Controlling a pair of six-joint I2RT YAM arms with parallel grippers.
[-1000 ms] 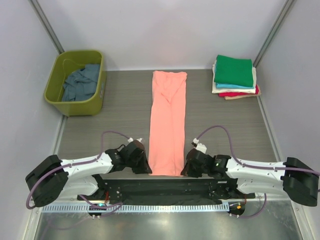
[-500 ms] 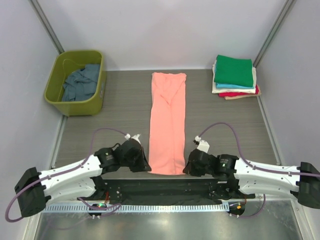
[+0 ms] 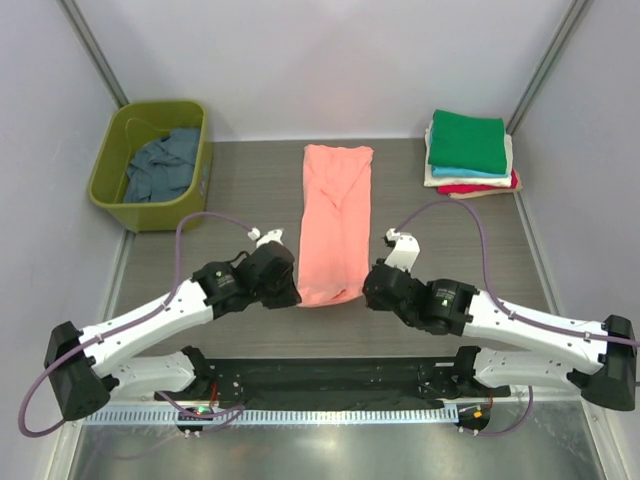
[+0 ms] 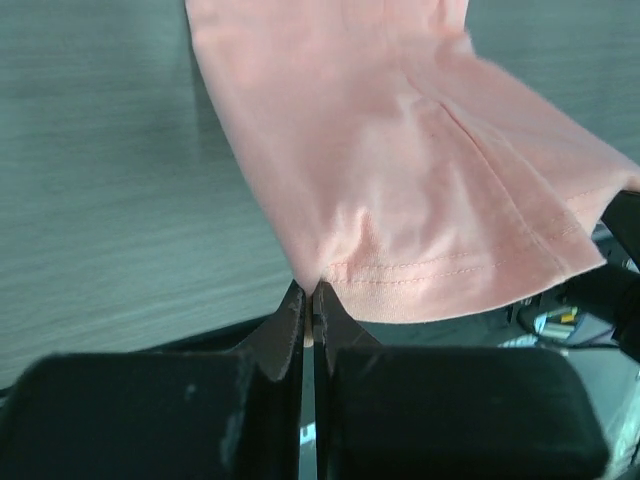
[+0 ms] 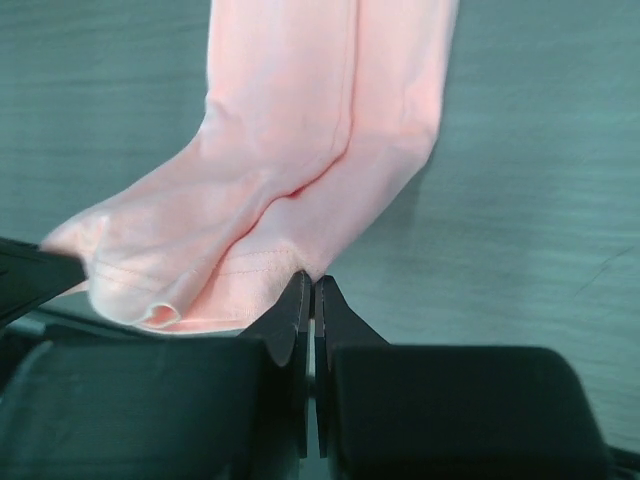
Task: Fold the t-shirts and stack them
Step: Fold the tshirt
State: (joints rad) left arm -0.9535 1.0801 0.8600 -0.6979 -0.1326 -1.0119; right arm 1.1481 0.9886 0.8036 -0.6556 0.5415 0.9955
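Nearest, the two arms reach forward from their bases and angle inward toward the middle of the tabletop [image 3: 225, 215]. The left end effector [image 3: 292, 294] is clenched on the near left corner of the salmon-pink t-shirt [image 3: 335, 215]. Its wrist view shows the two dark fingers pressed together with the stitched hem pinched right at their tips. The right end effector [image 3: 370, 290] is likewise clamped on the near right corner of the same hem, its fingers closed with only a sliver between them and the folded cloth edge caught there. Between the two grips the hem hangs slack, sagging and curling a little at the middle. It is held up off the surface, so the near end of the garment bows upward while the rest lies flat. The shirt is folded into a long narrow strip running straight away from the arms down the centre of the tabletop, with a lengthwise crease showing and its far end resting near the back edge. Farther back on the left, an olive-green tub [image 3: 197, 190] stands at the corner, well apart from the strip, with a slate-blue t-shirt [image 3: 160, 168] crumpled inside it. In the far right corner sits a stack of folded t-shirts [image 3: 470, 178], a green t-shirt [image 3: 467, 140] on top, with teal, cream and red layers showing beneath it.
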